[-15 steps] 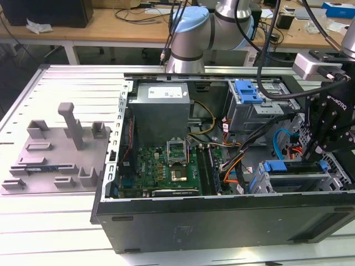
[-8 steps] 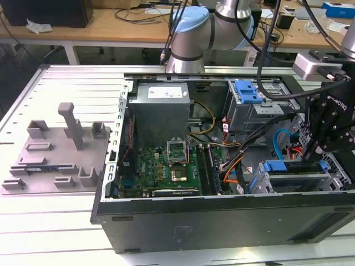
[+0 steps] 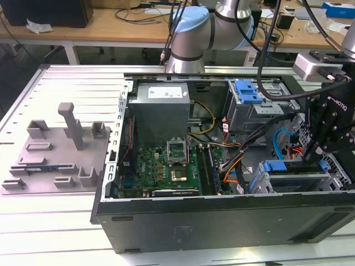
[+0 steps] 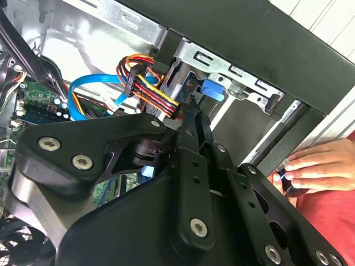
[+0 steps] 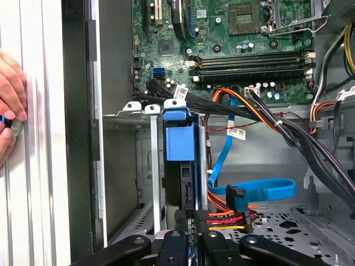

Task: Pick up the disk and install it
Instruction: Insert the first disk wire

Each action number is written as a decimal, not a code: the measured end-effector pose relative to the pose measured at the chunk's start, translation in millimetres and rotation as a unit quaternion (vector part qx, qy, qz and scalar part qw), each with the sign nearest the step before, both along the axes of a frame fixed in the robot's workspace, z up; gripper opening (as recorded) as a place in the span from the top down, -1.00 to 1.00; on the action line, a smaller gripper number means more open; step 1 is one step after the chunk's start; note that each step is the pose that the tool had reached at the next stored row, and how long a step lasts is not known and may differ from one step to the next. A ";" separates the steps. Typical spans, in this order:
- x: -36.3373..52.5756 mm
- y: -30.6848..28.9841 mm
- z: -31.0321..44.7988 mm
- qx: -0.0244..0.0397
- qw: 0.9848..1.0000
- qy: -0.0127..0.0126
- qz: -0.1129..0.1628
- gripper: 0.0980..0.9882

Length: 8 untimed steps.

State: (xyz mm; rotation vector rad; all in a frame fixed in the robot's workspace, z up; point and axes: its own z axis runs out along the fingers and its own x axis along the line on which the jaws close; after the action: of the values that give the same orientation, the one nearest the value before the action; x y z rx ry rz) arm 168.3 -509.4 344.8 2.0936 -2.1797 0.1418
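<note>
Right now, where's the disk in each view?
Exterior view: disk on edge in the silver cage, toward the exterior view's right.
First wrist view: disk blue-framed in the cage slot, beside the red-yellow wires.
Second wrist view: disk, its blue bracket end, inside the cage.
Shared landmark: the blue flat cable.

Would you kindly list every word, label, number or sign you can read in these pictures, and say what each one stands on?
No text can be read for sure.
White label on the grey metal power-supply box: print too small.
White paper tags on the black cables: too small.
Print on the green motherboard: too small.
Blue plastic carrier of the disk: no print seen.
</note>
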 end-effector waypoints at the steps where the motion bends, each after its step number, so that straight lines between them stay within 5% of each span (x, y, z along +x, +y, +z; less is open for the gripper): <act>1: 0.0 -0.1 -0.1 0.000 1.000 0.000 0.000 0.85; 8: 0.0 -0.1 -3.5 0.000 1.000 0.000 0.000 0.85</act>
State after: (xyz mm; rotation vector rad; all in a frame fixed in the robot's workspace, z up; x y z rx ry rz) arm 168.3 -509.5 341.3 2.0934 -2.1794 0.1424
